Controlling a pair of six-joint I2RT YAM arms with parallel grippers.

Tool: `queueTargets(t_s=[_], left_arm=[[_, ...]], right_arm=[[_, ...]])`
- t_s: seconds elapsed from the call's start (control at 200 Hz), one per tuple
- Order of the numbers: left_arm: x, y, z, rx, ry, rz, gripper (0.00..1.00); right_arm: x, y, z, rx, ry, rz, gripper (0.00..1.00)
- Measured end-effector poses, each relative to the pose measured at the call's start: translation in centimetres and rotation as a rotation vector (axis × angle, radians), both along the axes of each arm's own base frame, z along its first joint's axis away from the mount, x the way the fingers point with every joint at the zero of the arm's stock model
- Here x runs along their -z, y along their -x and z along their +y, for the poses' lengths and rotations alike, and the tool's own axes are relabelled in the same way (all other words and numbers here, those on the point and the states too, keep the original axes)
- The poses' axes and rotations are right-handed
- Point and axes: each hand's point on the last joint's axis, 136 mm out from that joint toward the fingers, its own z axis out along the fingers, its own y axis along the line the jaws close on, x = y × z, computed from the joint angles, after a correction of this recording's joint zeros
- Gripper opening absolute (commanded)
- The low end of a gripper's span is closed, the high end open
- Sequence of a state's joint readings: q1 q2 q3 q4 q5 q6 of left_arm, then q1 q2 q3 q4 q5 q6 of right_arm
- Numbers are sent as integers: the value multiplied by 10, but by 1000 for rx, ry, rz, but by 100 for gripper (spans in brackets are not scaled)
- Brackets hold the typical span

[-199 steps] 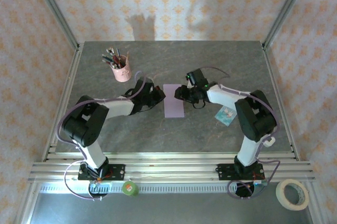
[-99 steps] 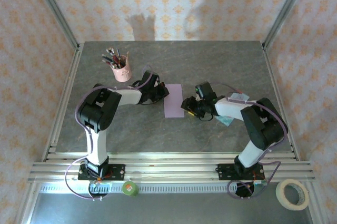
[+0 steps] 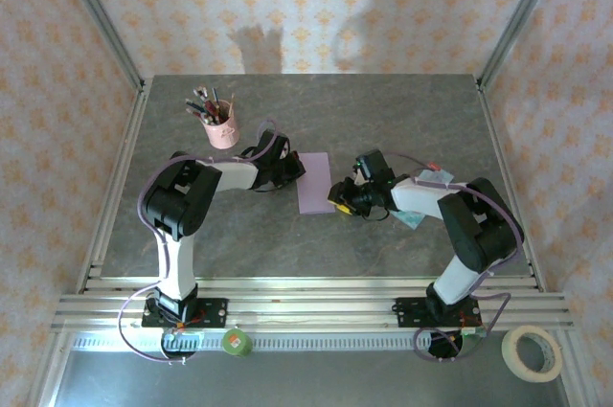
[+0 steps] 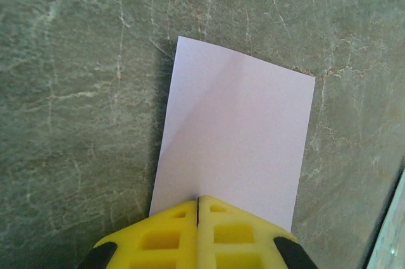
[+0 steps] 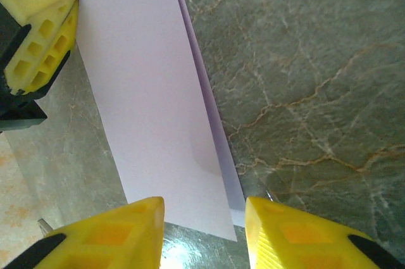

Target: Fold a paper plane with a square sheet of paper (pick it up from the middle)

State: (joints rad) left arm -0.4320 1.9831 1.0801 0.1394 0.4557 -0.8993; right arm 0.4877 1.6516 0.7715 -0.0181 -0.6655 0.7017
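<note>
Lilac paper (image 5: 158, 92), already halved, lies flat on the bench (image 3: 287, 244), its doubled edge between the right pincer's (image 5: 204, 218) part-open jaws. Beyond it, the left pincer (image 4: 198, 209) is closed, its tip on the sheet's far edge. Both arms reach low and inward. The next move, I judge, is pinching one layer's corner without dragging the sheet.

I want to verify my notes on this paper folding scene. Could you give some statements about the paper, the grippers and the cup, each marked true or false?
1. The lilac paper lies on the table as a rectangle, longer than wide. True.
2. The left gripper stands wide open. False: its fingers are shut together at the paper's edge.
3. The right gripper is open, with the paper's end between its fingers. True.
4. The pink pen cup stands on the paper. False: it stands apart from it, further to the left and back.
</note>
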Motion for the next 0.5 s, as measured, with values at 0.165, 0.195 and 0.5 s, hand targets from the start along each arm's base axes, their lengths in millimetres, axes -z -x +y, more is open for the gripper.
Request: queueTargets(t_s=[0.165,0.195,0.5], left_arm=[[0,0,0,0,1,-1,5],[0,0,0,0,1,-1,5],[0,0,0,0,2,-3,5]], right_arm=[[-1,3,3,-19,-16,6,32],[-1,3,3,-22,-20,9,32],[8,10,0,-36,6,39,33]])
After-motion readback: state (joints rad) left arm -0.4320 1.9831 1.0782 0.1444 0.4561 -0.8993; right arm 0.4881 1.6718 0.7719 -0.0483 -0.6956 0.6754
